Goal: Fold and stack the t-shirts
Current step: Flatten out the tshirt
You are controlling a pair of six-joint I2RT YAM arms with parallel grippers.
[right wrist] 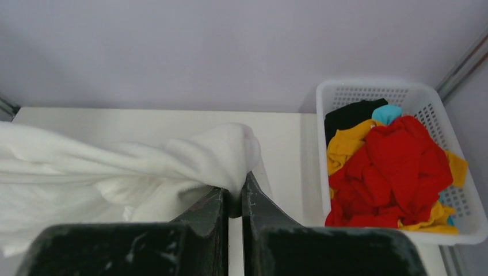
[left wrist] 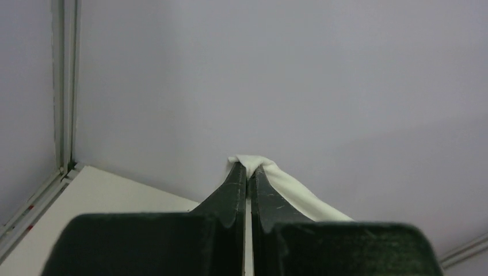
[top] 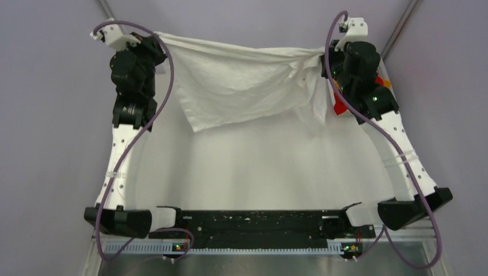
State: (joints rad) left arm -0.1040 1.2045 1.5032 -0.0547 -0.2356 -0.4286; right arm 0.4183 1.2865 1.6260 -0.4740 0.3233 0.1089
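Lilac walls are enclosing a white tabletop, over which both arms are reaching far forward with wrists raised. The left gripper is pinching one corner of the white t-shirt, and the right gripper is clamping the other, bunched corner. The shirt is hanging stretched between them, its long axis running left to right and its lower edge drooping. The right wrist view is showing a white mesh basket holding the red t-shirt, yellow-orange t-shirt, black t-shirt and light blue t-shirt; from above it is mostly hidden behind the right arm.
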